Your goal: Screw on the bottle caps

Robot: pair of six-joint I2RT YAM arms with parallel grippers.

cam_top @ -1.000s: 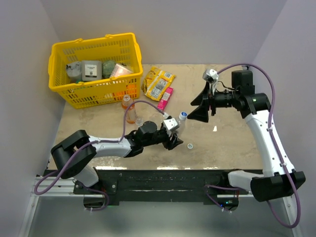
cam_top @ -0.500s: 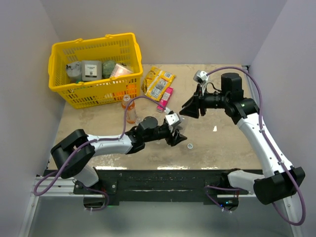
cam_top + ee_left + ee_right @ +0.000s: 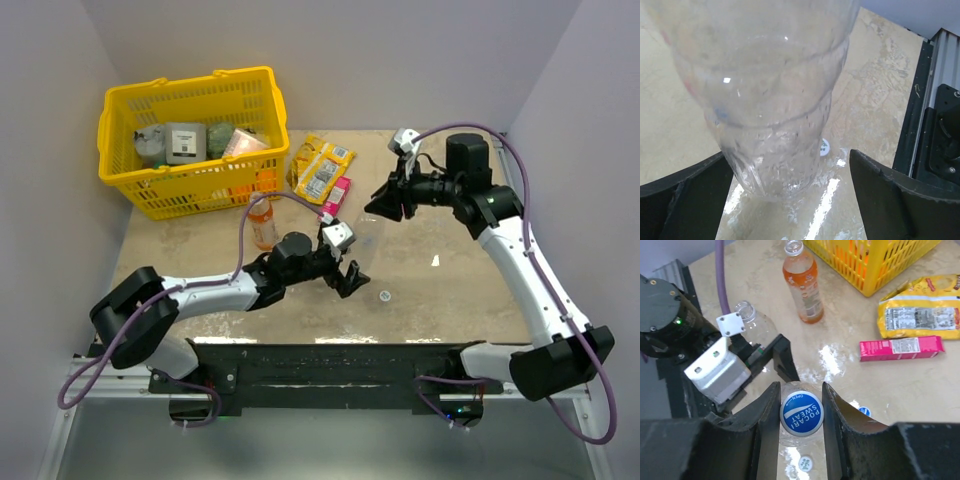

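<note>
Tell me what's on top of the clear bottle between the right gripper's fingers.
A blue cap with white lettering, flanked closely by the right gripper. It covers the mouth of the bottle, so the threads are hidden.

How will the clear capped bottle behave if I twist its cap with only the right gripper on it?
Likely very light: the clear bottle looks empty. With the left gripper open around it, it may spin or tip instead of resisting. The right gripper pinches only its blue cap.
</note>
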